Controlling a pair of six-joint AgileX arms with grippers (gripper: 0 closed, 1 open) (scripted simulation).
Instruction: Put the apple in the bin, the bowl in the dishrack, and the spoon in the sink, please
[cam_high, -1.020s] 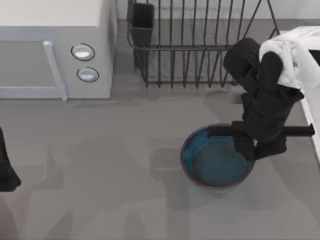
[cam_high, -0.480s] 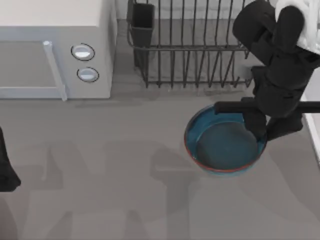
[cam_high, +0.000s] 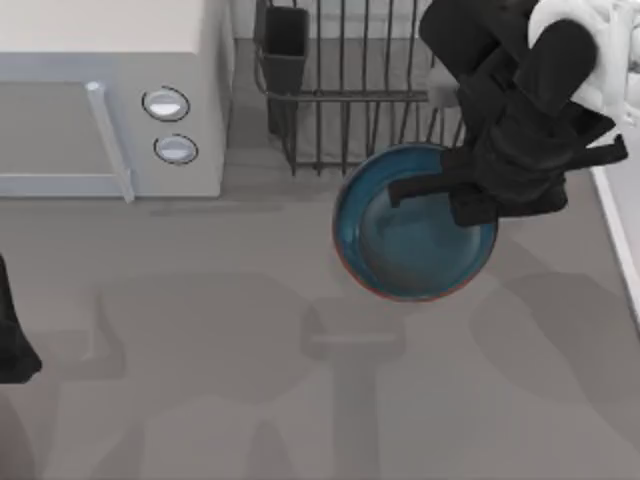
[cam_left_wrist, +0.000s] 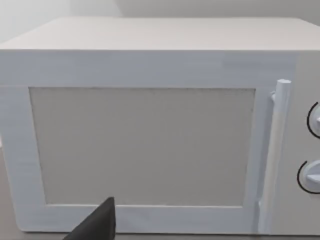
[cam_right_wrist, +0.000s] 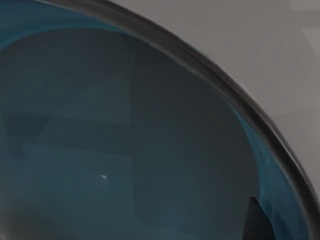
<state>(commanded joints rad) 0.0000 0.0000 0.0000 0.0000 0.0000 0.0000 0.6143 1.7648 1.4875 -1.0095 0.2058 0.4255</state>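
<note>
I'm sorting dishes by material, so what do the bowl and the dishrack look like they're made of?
The bowl looks like glazed ceramic: smooth blue-teal inside with a thin reddish-brown rim and a faint glint in the right wrist view. The dishrack looks like dark grey metal wire, judging by its thin straight bars, possibly coated.

The table (cam_high: 200, 330) is a plain, matte grey surface filling most of the top view. Soft darker shadows lie across it, the plainest one a broad patch toward 6 o'clock, with fainter shapes toward 8 o'clock and 4 o'clock. At 10 o'clock stands a white microwave (cam_high: 100, 90), box-shaped, with a pale vertical door handle (cam_high: 110, 140) and two round knobs (cam_high: 165, 104) on its right-hand panel. In the left wrist view the microwave's door window (cam_left_wrist: 142, 145) is flat beige-grey in a white frame, and a pale wall (cam_left_wrist: 30, 12) rises behind it.
</note>
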